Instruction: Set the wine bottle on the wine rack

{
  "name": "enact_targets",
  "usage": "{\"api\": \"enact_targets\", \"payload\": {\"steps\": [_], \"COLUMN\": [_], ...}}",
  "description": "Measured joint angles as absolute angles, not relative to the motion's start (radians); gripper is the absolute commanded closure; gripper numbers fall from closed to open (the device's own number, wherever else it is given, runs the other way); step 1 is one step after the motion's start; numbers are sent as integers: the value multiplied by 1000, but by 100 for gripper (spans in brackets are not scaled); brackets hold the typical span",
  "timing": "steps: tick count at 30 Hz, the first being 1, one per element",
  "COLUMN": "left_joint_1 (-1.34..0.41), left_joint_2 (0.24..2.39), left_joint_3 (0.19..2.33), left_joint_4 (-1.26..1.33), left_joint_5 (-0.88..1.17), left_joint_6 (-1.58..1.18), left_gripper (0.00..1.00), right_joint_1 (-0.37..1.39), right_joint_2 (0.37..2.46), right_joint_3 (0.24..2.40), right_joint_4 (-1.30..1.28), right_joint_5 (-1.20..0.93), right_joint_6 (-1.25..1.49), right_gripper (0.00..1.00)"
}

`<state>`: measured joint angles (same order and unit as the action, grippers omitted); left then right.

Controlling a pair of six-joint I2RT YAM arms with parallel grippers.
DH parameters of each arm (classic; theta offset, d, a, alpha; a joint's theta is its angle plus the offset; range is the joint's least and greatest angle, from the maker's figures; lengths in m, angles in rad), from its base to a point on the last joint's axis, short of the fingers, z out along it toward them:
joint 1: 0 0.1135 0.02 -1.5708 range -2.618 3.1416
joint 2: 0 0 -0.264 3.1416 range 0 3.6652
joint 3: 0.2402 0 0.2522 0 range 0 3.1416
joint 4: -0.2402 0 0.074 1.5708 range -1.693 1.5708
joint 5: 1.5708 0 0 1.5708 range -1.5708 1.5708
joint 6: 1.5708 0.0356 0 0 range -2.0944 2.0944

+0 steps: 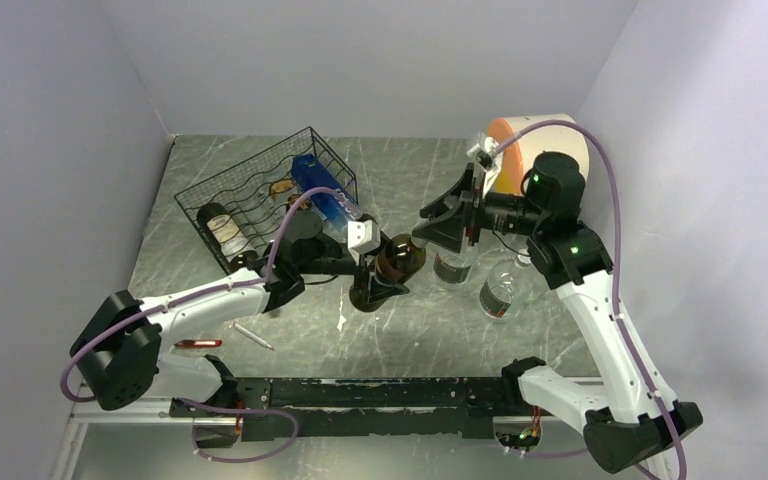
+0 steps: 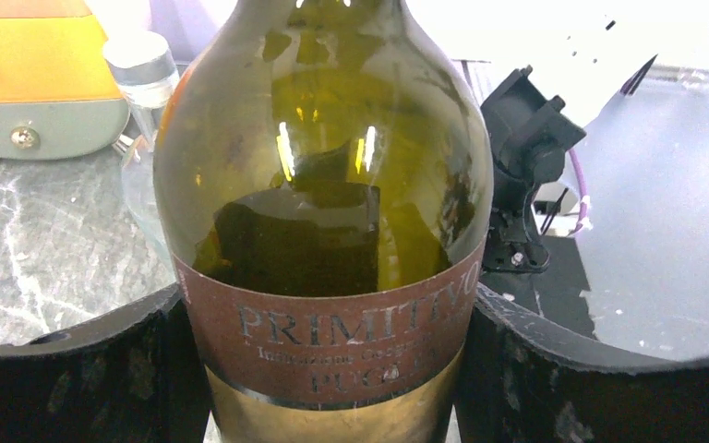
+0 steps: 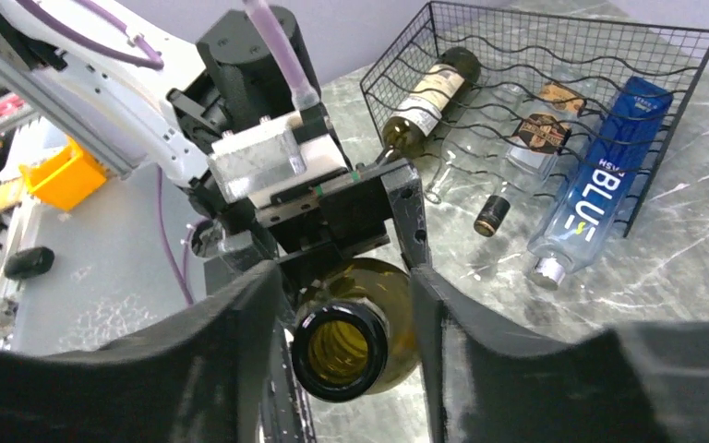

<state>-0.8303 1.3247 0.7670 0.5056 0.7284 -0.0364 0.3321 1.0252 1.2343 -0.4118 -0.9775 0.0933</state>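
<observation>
- Left jaws clench the wine bottle (image 1: 395, 262) by its body; right jaws stand spread.
- I see a blue bottle (image 1: 325, 195) and a dark labelled bottle (image 1: 222, 225) lying in the wine rack (image 1: 243, 165), just left of the held one.
- Its open mouth sits between my right jaws.
- Grey marble bench (image 1: 410, 340), plain white walls.

Top view bright, even, diffuse overhead light; soft faint shadows on table (image 1: 410, 335). Left wrist view: upper right blown out white, two vertical glare streaks on wine bottle (image 2: 323, 185), left gripper fingers (image 2: 74, 378) dark, low detail. Right wrist view: wine rack (image 3: 554, 69) sharp, right gripper fingers (image 3: 194, 369) near lens soft, grainy; mild wide-angle stretch at edges
</observation>
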Motion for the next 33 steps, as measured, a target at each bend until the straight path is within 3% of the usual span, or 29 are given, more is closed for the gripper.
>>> {"api": "enact_targets", "payload": {"steps": [3, 7, 20, 25, 33], "left_joint_1": [-830, -830, -830, -830, -830], "left_joint_2": [1324, 1319, 1296, 1334, 1361], "left_joint_3": [767, 773, 962, 1120, 1172], "left_joint_4": [479, 419, 269, 192, 95], "left_joint_5": [730, 707, 489, 451, 400], "left_joint_6": [25, 144, 779, 1029, 1416], "left_gripper": [93, 93, 93, 93, 93], "right_joint_1": [334, 334, 334, 334, 334], "right_joint_2": [994, 960, 946, 944, 941], "right_joint_3": [1234, 1247, 1413, 1496, 1503], "right_joint_4": [-409, -422, -612, -678, -765], "right_joint_5": [-955, -898, -640, -583, -534], "right_joint_6": [99, 101, 105, 107, 99], "right_gripper": [30, 27, 26, 26, 25]}}
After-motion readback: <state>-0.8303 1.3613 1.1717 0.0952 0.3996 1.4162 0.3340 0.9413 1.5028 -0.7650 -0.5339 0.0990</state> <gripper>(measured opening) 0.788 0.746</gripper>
